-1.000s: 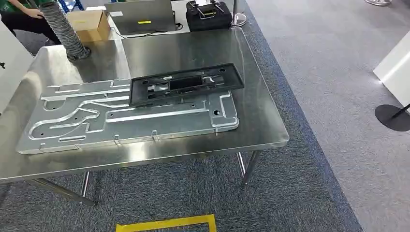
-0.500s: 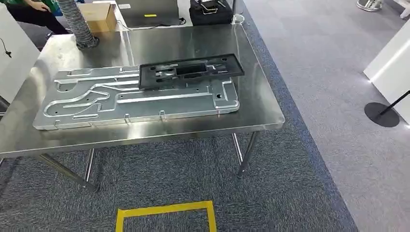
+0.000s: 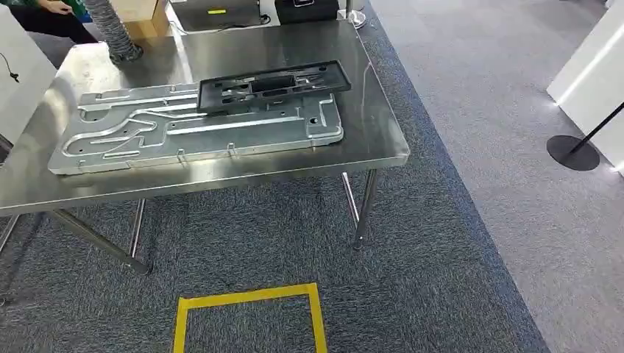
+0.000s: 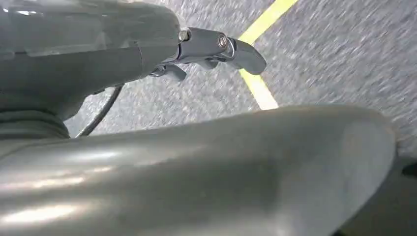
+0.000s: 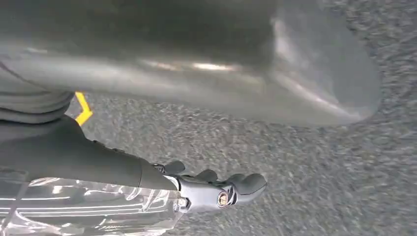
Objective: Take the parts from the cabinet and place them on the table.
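On the steel table (image 3: 368, 125) lies a large silver machined plate (image 3: 191, 136), flat and lengthwise. A black plastic frame (image 3: 272, 84) rests on the plate's far right part. My left hand (image 4: 123, 73) hangs over grey carpet and holds nothing, its dark fingers (image 4: 221, 46) stretched out and its thick thumb (image 4: 206, 167) apart from them. My right hand (image 5: 123, 167) also hangs over the carpet, its fingers (image 5: 231, 189) extended and nothing in them.
A grey ribbed hose (image 3: 110, 33), a cardboard box (image 3: 140, 11) and a laptop (image 3: 217, 15) stand at the table's far edge. A person (image 3: 44, 15) sits at the far left. A yellow tape square (image 3: 250, 316) marks the carpet in front. A stanchion base (image 3: 572, 153) stands to the right.
The whole picture has shifted: the camera has moved, so the table now sits higher, further left and smaller. The plate and frame keep their places on the table.
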Available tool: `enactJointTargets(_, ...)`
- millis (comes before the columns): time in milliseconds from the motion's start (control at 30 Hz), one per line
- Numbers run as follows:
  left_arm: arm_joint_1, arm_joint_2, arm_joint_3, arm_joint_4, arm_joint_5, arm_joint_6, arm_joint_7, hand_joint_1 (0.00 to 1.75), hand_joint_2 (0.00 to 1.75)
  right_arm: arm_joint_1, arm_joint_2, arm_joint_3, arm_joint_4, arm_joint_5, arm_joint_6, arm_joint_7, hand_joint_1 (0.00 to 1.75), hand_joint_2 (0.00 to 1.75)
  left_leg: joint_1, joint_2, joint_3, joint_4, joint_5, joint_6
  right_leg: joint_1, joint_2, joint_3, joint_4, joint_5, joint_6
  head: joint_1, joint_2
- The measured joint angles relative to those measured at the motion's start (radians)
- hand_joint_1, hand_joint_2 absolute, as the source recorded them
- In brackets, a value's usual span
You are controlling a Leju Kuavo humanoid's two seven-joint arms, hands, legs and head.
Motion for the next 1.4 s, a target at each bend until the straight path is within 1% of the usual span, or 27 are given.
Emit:
enactJointTargets(67,-0.002,0.0,-0.003,0.0,0.0,-0.001,0.004,0.0,0.0,0.0,0.003,0.0,0.001,0.002,0.005,0.0,0.0,0.0,0.0,0.0,0.092,-0.106,0.076,0.006,0.0,0.0,-0.029,0.007,0.018,0.006,0.0,0.0)
enactJointTargets(100,-0.004,0.0,-0.004,0.0,0.0,-0.002,0.006,0.0,0.0,0.0,0.004,0.0,0.001,0.003,0.006,0.0,0.0,0.0,0.0,-0.001,0.165,-0.204,0.088,0.012,0.0,0.002,-0.041,0.009,0.028,0.01,0.0,0.0)
enactJointTargets(133,-0.007,0.0,-0.005,0.0,-0.001,-0.002,0.008,0.0,0.0,-0.001,0.007,0.0,0.001,0.003,0.006,0.0,0.0,0.0,-0.003,-0.004,0.234,-0.294,0.066,0.02,0.003,0.002,-0.046,0.012,0.036,0.015,0.0,0.0)
enactJointTargets(167,-0.009,0.001,-0.006,0.0,-0.002,-0.002,0.008,0.0,0.0,-0.001,0.007,0.001,0.001,0.003,0.006,0.0,0.0,0.0,-0.006,-0.005,0.268,-0.364,0.049,0.026,0.006,0.002,-0.051,0.014,0.045,0.021,0.0,0.0)
enactJointTargets(233,-0.009,0.001,-0.009,0.0,-0.006,-0.006,0.009,0.0,0.0,-0.001,0.008,0.001,0.001,0.004,0.006,0.003,0.0,0.0,-0.01,-0.004,0.249,-0.358,0.054,0.038,0.003,0.001,-0.054,0.005,0.069,0.034,0.0,0.0)
enactJointTargets(300,-0.005,0.001,-0.012,0.0,-0.007,-0.007,0.01,0.0,0.0,-0.001,0.007,0.001,0.001,0.005,0.006,0.004,0.0,0.0,-0.001,0.0,0.238,-0.366,0.073,0.054,0.0,0.003,-0.059,0.008,0.069,0.047,0.0,0.0)
enactJointTargets(367,-0.006,0.001,-0.014,0.0,-0.007,-0.003,0.007,0.0,0.0,0.001,0.008,0.001,0.001,0.005,0.006,0.004,0.0,0.0,-0.004,0.003,0.219,-0.365,0.088,0.068,-0.001,0.003,-0.09,0.091,-0.034,0.05,0.0,0.0)
enactJointTargets(433,-0.005,0.001,-0.017,0.0,-0.007,-0.001,0.005,0.0,0.0,0.001,0.008,0.001,0.001,0.005,0.009,0.002,0.0,0.0,-0.008,0.005,0.197,-0.364,0.105,0.071,0.0,0.004,-0.136,0.248,-0.129,0.054,0.0,0.0)
enactJointTargets(467,-0.005,0.001,-0.017,0.0,-0.008,-0.001,0.003,0.0,0.0,0.002,0.008,0.001,0.001,0.005,0.011,-0.001,0.0,0.0,-0.011,0.005,0.186,-0.362,0.113,0.071,0.0,0.004,-0.147,0.308,-0.135,0.054,0.0,0.0)
enactJointTargets(500,-0.005,0.001,-0.017,0.0,-0.008,0.0,0.002,0.0,0.0,0.003,0.008,0.001,0.001,0.005,0.013,-0.002,0.0,0.0,-0.013,0.01,0.174,-0.359,0.119,0.072,0.001,0.003,-0.14,0.322,-0.115,0.053,0.0,0.0)
enactJointTargets(533,-0.005,0.001,-0.017,0.0,-0.008,0.001,0.001,0.0,0.0,0.004,0.008,0.001,0.001,0.005,0.019,-0.003,0.0,0.0,-0.015,0.019,0.164,-0.355,0.123,0.073,0.002,0.003,-0.108,0.29,-0.083,0.05,0.0,0.0)
enactJointTargets(600,-0.004,0.001,-0.018,0.0,-0.008,0.002,-0.003,0.0,0.0,0.001,0.008,0.001,0.001,0.005,0.027,-0.003,0.0,0.0,-0.017,0.029,0.157,-0.348,0.126,0.071,0.007,-0.012,0.016,0.112,-0.037,0.038,0.0,0.0)
enactJointTargets(633,-0.004,0.0,-0.018,0.0,-0.008,0.002,-0.004,0.0,0.0,-0.002,0.008,0.001,0.001,0.005,0.028,-0.003,0.0,0.0,-0.018,0.037,0.157,-0.345,0.127,0.069,0.014,-0.053,0.079,0.02,-0.045,0.029,0.0,0.0)
enactJointTargets(667,-0.002,-0.001,-0.018,0.0,-0.008,0.002,-0.005,0.0,0.0,-0.007,0.008,0.001,0.001,0.005,0.028,-0.003,0.0,0.0,-0.023,0.045,0.151,-0.341,0.128,0.063,0.025,-0.062,0.094,-0.019,-0.054,0.023,0.0,0.0)
enactJointTargets(767,-0.005,-0.001,-0.018,0.0,-0.008,0.002,-0.004,0.0,0.0,-0.002,0.008,0.001,0.001,0.003,0.028,-0.003,0.0,0.0,-0.023,0.072,0.154,-0.343,0.133,0.051,0.027,-0.036,0.08,-0.02,-0.048,0.008,0.0,0.0)
enactJointTargets(800,-0.007,0.0,-0.018,0.0,-0.008,0.002,-0.004,0.0,0.0,-0.001,0.009,0.001,0.001,0.002,0.028,-0.002,0.0,0.0,-0.028,0.077,0.153,-0.34,0.129,0.046,0.015,-0.026,0.082,-0.034,-0.039,0.0,0.0,0.0)
enactJointTargets(867,-0.007,0.001,-0.018,0.0,-0.008,0.002,-0.003,0.0,0.0,-0.002,0.011,0.001,0.001,0.0,0.03,0.001,0.0,0.0,-0.019,0.019,0.119,-0.261,0.063,0.032,0.012,-0.012,0.077,-0.038,-0.028,-0.008,0.0,0.0)
enactJointTargets(933,-0.004,0.001,-0.018,0.0,-0.007,0.002,-0.003,0.0,0.0,-0.003,0.013,0.001,0.002,0.0,0.03,0.003,0.0,0.0,-0.011,0.003,0.047,-0.092,-0.019,0.023,0.012,0.006,0.068,-0.036,-0.023,-0.01,0.0,0.0)
enactJointTargets(967,-0.002,0.002,-0.018,0.0,-0.007,0.002,-0.002,0.0,0.0,-0.002,0.014,0.001,0.002,0.0,0.03,0.004,0.0,0.0,-0.01,0.001,0.02,-0.029,-0.035,0.02,0.012,0.016,0.065,-0.033,-0.022,-0.01,0.0,0.0)
enactJointTargets(1000,-0.001,0.002,-0.018,0.0,-0.006,0.002,-0.002,0.0,0.0,-0.001,0.013,0.001,0.001,0.0,0.03,0.006,0.0,0.0,-0.007,0.001,0.013,-0.012,-0.024,0.017,0.011,0.026,0.061,-0.028,-0.022,-0.009,0.0,0.0)
enactJointTargets(1033,0.0,0.002,-0.018,0.0,-0.006,0.002,-0.002,0.0,0.0,-0.001,0.014,0.001,0.001,0.0,0.029,0.006,0.0,0.0,-0.003,0.001,0.029,-0.045,0.011,0.016,0.011,0.031,0.058,-0.022,-0.022,-0.009,0.0,0.0)
enactJointTargets(1100,-0.002,0.003,-0.018,0.0,-0.004,0.005,-0.002,0.0,0.0,0.0,0.015,0.001,0.002,0.006,0.028,0.005,0.0,0.0,0.0,0.0,0.113,-0.218,0.106,0.018,0.01,0.042,0.056,-0.014,-0.026,-0.004,0.0,0.0)
enactJointTargets(1133,-0.004,0.003,-0.018,0.0,-0.003,0.006,-0.003,0.0,0.0,0.0,0.015,0.001,0.001,0.01,0.027,0.005,0.0,0.0,0.002,-0.004,0.15,-0.298,0.125,0.021,0.01,0.046,0.055,-0.01,-0.028,0.0,0.0,0.0)
enactJointTargets(1167,-0.005,0.003,-0.018,0.0,0.0,0.006,-0.004,0.0,0.0,0.0,0.015,0.001,0.002,0.013,0.027,0.005,0.0,0.0,-0.003,-0.011,0.17,-0.316,0.113,0.025,0.014,0.048,0.051,-0.006,-0.027,0.007,0.0,0.0)
enactJointTargets(1300,-0.004,0.004,-0.018,0.0,0.003,0.007,0.002,0.0,0.0,0.0,0.014,0.001,0.001,0.018,0.026,0.003,0.0,0.0,-0.002,-0.009,0.15,-0.327,0.129,0.053,0.015,0.05,0.04,-0.005,-0.013,0.034,0.0,0.0)
enactJointTargets(1367,-0.008,0.004,-0.017,0.0,0.005,0.001,0.008,0.0,0.0,0.0,0.014,0.001,0.002,0.022,0.026,0.004,0.0,0.0,-0.001,-0.004,0.14,-0.333,0.142,0.069,0.009,0.022,0.015,0.054,-0.075,0.04,0.0,0.0)
enactJointTargets(1400,-0.008,0.004,-0.017,0.0,0.011,0.0,0.008,0.0,0.0,-0.002,0.014,0.001,0.002,0.024,0.026,0.004,0.0,0.0,-0.002,-0.002,0.132,-0.331,0.146,0.072,0.008,0.017,-0.018,0.133,-0.126,0.045,0.0,0.0)
